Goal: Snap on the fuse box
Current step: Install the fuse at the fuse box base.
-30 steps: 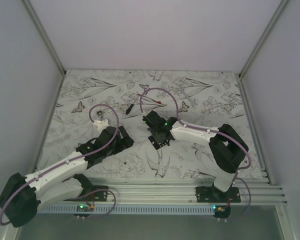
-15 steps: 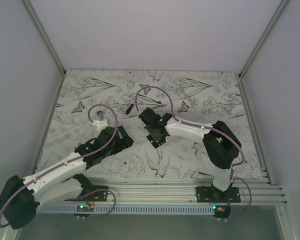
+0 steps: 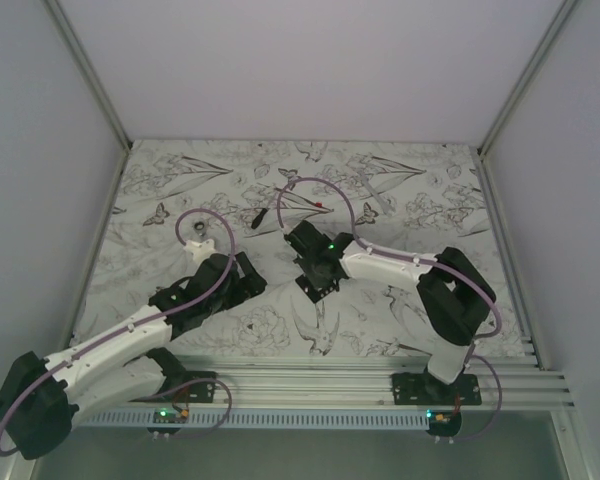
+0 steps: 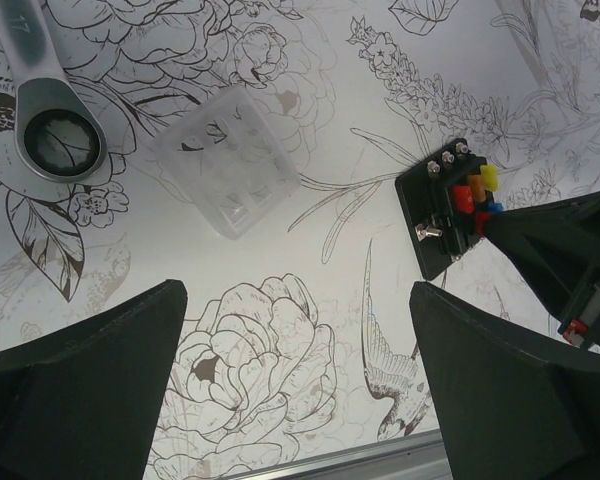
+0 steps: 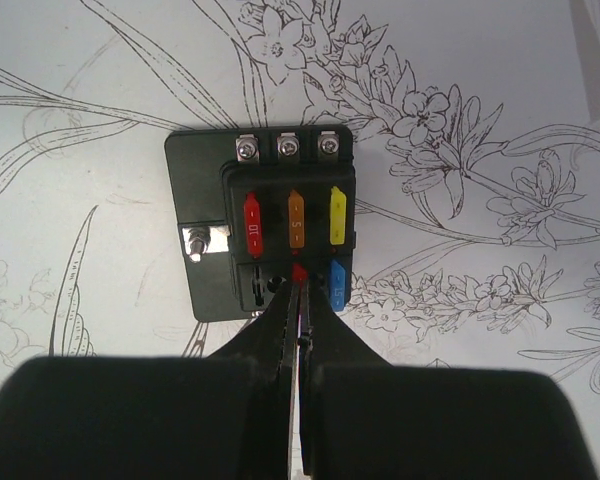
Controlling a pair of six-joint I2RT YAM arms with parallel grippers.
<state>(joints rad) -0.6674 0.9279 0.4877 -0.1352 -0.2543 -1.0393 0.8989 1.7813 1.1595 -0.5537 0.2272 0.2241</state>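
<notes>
– Starting wide, what room do the arms have?
– Pale walls (image 3: pixel 310 60) close 3 sides of the table (image 3: pixel 430 190). Its flat, flower-printed sheet is mostly bare around the work.
– Which arm is nearer the fuse box?
– The right one. The fuse box (image 5: pixel 270 225) lies flat near the table's middle, directly below and just ahead of the right gripper (image 5: pixel 298 288). Its long axis runs straight away from that wrist, with the 3 screws at the far end.
– And that gripper's state?
– The fingers are pressed together, tips meeting at a small red fuse (image 5: pixel 299 268) in the near row. I cannot tell whether they pinch it or only touch it.
– The left side?
– The left gripper (image 4: pixel 295 300) hangs spread wide and holds nothing. From it, the box sits ahead and to the right, well apart.
– What does the next move turn on?
– My guess is the clear cover (image 4: pixel 230 160). It lies ahead-left of the left gripper, apart from the box and beside a ratchet wrench (image 4: pixel 50 120). The left arm is nearer it. The cover would have to travel rightward and come down square, with the right fingers out of the way.
</notes>
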